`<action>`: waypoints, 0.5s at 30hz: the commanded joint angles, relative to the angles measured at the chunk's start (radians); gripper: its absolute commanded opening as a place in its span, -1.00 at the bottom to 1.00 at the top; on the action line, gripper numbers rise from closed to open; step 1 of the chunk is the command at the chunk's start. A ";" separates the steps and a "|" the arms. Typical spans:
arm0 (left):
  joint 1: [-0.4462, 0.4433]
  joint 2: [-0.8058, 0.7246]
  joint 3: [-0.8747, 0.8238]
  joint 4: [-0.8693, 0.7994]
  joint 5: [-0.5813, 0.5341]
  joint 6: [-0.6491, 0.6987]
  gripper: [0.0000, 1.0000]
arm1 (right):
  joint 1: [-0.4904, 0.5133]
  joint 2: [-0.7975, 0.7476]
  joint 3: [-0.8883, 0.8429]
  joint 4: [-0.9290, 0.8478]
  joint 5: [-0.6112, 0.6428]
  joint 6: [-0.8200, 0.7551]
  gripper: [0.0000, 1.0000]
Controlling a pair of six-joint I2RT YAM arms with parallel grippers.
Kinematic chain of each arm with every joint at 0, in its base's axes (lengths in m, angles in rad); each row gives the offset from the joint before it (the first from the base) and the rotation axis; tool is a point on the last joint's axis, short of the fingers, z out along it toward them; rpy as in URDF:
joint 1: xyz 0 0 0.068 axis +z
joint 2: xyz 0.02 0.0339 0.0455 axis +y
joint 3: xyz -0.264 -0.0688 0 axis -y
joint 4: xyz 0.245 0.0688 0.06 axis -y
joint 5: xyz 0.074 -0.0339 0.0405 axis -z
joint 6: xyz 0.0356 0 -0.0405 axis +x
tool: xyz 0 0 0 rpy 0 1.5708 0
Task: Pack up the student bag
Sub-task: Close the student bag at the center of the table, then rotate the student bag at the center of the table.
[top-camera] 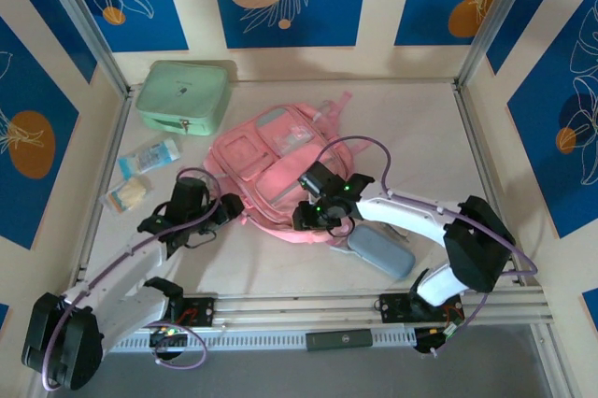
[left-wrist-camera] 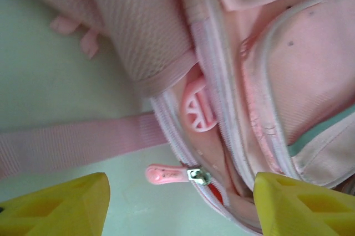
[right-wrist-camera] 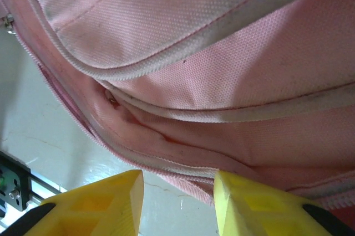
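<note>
Pink student bag (top-camera: 269,172) on table (top-camera: 416,132)

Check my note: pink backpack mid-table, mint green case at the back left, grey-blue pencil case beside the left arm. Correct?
No: the grey-blue pencil case lies beside the right arm, at the backpack's near right edge, as the top external view shows. The pink backpack is mid-table and the mint green case at the back left, as you wrote.

No legible text, labels, numbers

Student bag (top-camera: 271,174) mid-table, mint case (top-camera: 184,96) back left, bare table (top-camera: 420,127) back right
</note>
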 commanded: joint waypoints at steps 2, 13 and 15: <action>0.012 0.063 -0.013 0.134 0.018 -0.109 0.37 | 0.002 0.019 -0.015 0.009 0.022 0.007 -0.23; 0.039 0.340 -0.018 0.415 0.038 -0.209 -0.12 | -0.026 0.043 -0.042 0.047 0.043 -0.001 -0.23; 0.039 0.364 -0.042 0.467 0.029 -0.245 -0.34 | -0.043 0.061 -0.046 0.067 0.040 -0.007 -0.23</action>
